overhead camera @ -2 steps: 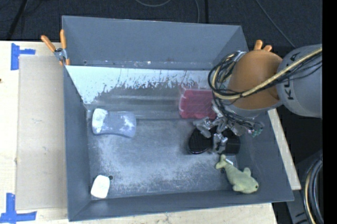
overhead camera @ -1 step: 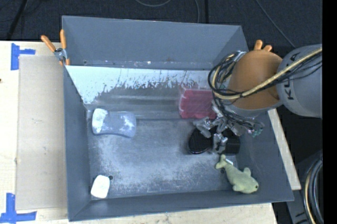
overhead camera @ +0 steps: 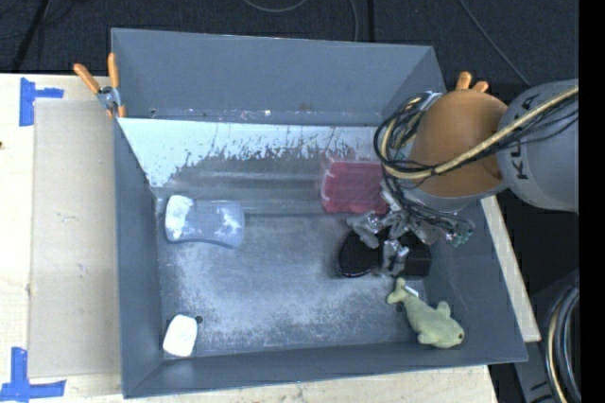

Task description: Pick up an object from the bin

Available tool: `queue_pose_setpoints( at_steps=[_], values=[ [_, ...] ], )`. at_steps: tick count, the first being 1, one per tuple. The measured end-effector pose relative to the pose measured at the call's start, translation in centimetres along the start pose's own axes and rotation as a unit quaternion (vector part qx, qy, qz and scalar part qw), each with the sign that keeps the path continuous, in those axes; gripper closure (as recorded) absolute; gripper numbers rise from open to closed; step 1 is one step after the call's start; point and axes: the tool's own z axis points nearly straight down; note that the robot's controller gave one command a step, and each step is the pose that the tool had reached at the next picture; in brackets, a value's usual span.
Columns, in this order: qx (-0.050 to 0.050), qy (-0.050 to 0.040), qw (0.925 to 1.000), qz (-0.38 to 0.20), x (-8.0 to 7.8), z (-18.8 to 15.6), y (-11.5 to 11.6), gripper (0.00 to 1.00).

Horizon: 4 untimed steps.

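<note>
My gripper (overhead camera: 395, 250) hangs low at the right side of the bin, its fingers down at a flat black object (overhead camera: 356, 257) on the floor. The fingertips stand at that object's right part. A pink translucent block (overhead camera: 352, 185) lies just behind the gripper, against the back wall. A small green soft toy shaped like a fish (overhead camera: 430, 320) lies in front of the gripper, near the front right corner.
A clear plastic piece with a white end (overhead camera: 202, 220) lies at the left of the bin. A small white block (overhead camera: 180, 335) sits in the front left corner. The arm with its orange cover and cables overhangs the right rim.
</note>
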Motion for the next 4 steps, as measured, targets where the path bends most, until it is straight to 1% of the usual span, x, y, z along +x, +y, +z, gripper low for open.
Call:
queue_pose_setpoints(
  at_steps=[1,2,3,4],
  values=[
    [0.0,-0.0002,1.0,-0.003,-0.2,-3.7,0.5,1.0],
    [-0.004,0.0037,1.0,-0.004,0.3,-7.9,0.6,1.0],
    [0.003,-0.0039,1.0,0.007,-1.0,-10.2,-0.5,1.0],
    [-0.007,0.0068,0.9998,0.017,-0.1,-12.3,0.1,1.0]
  ],
)
